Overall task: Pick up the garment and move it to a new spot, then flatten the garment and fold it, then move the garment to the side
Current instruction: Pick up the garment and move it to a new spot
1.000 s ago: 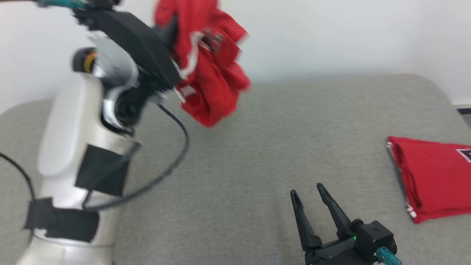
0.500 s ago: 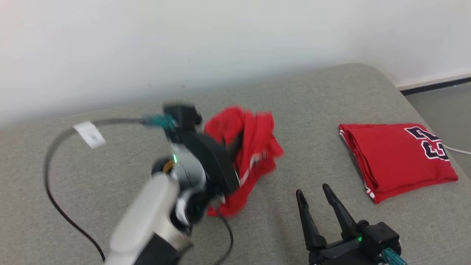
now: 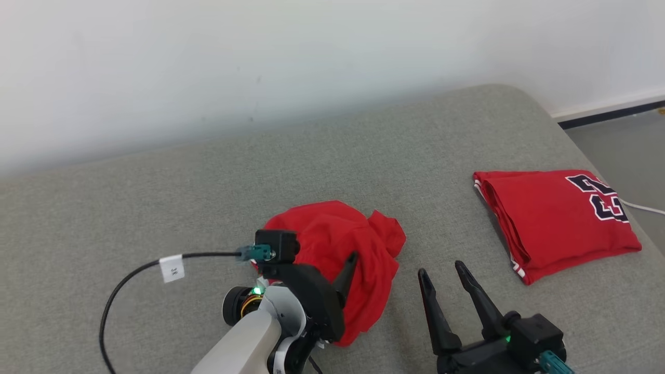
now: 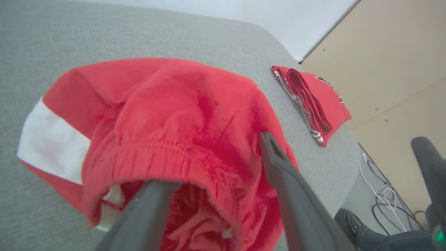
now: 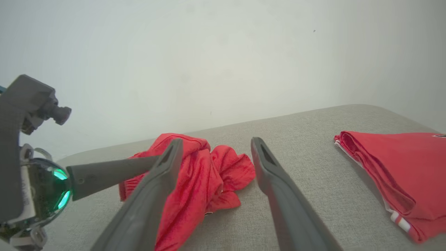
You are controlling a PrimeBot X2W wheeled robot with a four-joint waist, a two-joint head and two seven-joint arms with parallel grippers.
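Left wrist view: the left gripper [image 4: 215,158] is spread wide, gripping nothing, red garment [image 4: 167,104] heaped between its jaws with one finger [image 4: 146,209] hooked inside it, so I'd back out gently before flattening; right gripper [image 3: 440,267] wide too, empty, just beside.

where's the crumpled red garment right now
In the head view the crumpled garment lies near the middle of the grey surface, at the left gripper, with the right gripper and folded jersey to its right.

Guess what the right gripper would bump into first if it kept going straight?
Probably the crumpled red garment, lying just ahead of the right gripper, between its fingers. Depth is unclear, so it might skim past.
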